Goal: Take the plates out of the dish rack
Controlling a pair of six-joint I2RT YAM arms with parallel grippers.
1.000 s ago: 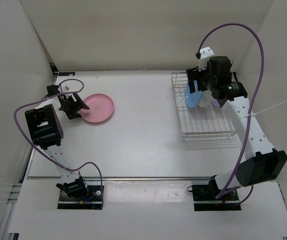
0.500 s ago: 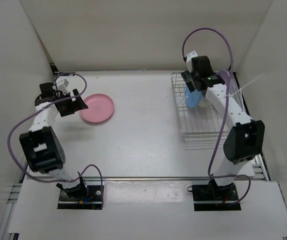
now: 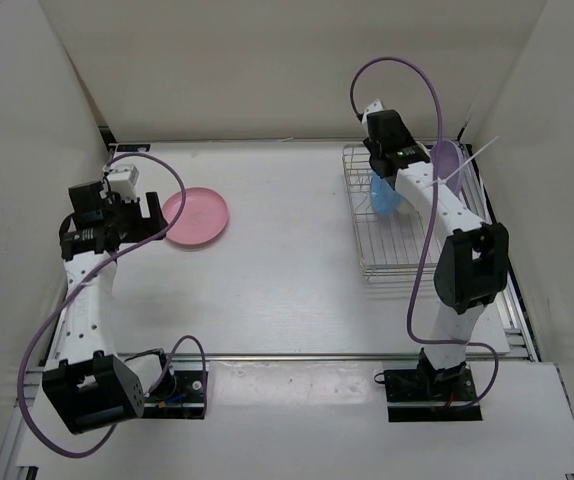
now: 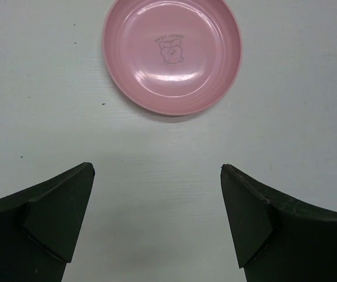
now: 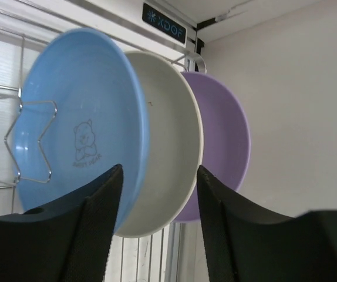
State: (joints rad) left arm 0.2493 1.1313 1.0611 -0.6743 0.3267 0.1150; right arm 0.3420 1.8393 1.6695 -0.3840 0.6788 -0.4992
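The pink plate (image 3: 195, 215) lies flat on the table at the left, and fills the top of the left wrist view (image 4: 172, 54). My left gripper (image 3: 150, 213) (image 4: 157, 166) is open and empty, well above the table beside the plate. The blue (image 5: 80, 117), cream-white (image 5: 168, 147) and lavender (image 5: 221, 135) plates stand on edge in the dish rack (image 3: 412, 245). My right gripper (image 3: 382, 165) (image 5: 159, 168) is open close in front of them, its jaws framing the blue plate's edge and the cream-white plate. It holds nothing.
The rack's upright wire prongs (image 5: 16, 141) stand in front of the blue plate. White walls enclose the table on the left, back and right, and the right wall is close behind the lavender plate (image 3: 447, 160).
My left gripper has drawn back from the pink plate's rim and the arm has swung toward the left. My right gripper has moved lower at the rack, facing the standing plates.
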